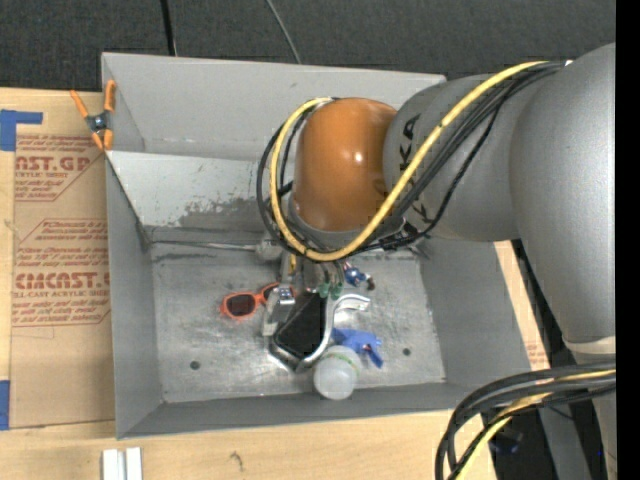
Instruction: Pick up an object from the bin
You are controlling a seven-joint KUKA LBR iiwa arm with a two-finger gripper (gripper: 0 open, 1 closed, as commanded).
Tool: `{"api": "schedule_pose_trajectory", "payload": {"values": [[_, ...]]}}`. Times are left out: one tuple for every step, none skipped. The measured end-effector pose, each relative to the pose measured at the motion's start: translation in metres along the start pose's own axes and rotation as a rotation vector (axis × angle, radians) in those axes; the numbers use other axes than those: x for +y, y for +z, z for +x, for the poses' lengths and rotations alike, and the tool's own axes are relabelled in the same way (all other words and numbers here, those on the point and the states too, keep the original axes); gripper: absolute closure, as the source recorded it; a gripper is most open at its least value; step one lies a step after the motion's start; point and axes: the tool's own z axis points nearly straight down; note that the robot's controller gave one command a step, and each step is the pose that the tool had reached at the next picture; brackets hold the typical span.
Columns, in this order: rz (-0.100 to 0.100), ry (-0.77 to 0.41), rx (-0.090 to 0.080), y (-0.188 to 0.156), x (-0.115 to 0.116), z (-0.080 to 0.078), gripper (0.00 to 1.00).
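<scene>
Looking down into a grey metal bin (130, 268), with the arm's orange wrist cover (335, 163) over the middle and the gripper (305, 303) low over a little cluster on the floor. Right under it, a black slab (300, 333) with a pale rim, next to a whitish bottle (335, 378) and a blue plastic bit (365, 348) toward the near wall. Just left of that, orange-red sunglasses (240, 305) lying flat.

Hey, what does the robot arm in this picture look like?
A thick, rounded silver-grey arm with dark lettering on its side. A glossy orange dome cover caps the wrist, and yellow and black cables run along the arm and loop round the cover.
</scene>
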Motion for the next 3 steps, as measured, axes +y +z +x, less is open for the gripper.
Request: {"api": "schedule_pose_trajectory", "payload": {"values": [[-0.001, 0.009, -0.004, 0.067, -0.002, -0.007, 0.00], [-0.003, 0.028, -0.002, 0.086, -0.003, -0.016, 1.00], [-0.003, 0.030, -0.002, 0.085, -0.003, -0.016, 1.00]]}}
